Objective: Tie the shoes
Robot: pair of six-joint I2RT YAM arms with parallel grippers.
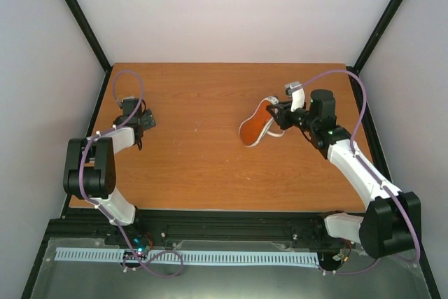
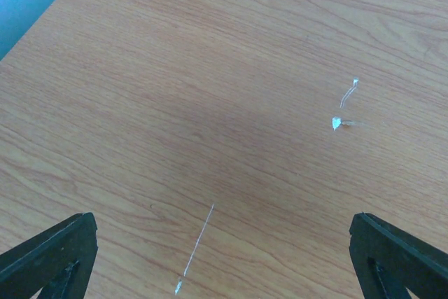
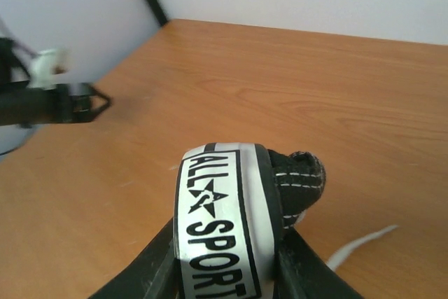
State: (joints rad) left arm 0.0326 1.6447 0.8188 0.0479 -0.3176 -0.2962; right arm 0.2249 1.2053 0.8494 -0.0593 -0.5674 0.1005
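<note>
The shoe (image 1: 255, 125) hangs tipped in the air over the right of the wooden table (image 1: 203, 159), its orange sole facing up and to the left. My right gripper (image 1: 281, 114) holds it by the heel. In the right wrist view the white heel strip of the shoe (image 3: 217, 201), printed "ALL SPORT", fills the gap of the right gripper (image 3: 227, 250), with a dark finger pressed to each side. A white lace (image 3: 357, 246) hangs in the air to the right. My left gripper (image 1: 144, 121) stands wide open over bare wood at the far left, far from the shoe; between the fingers of the left gripper (image 2: 224, 264) is nothing.
White walls and black frame posts (image 1: 77, 12) close in the table on three sides. The table's left edge (image 2: 42, 15) runs close to the left gripper. The left arm (image 3: 56, 99) shows at the left of the right wrist view. Small white scratches (image 2: 343, 106) mark the wood.
</note>
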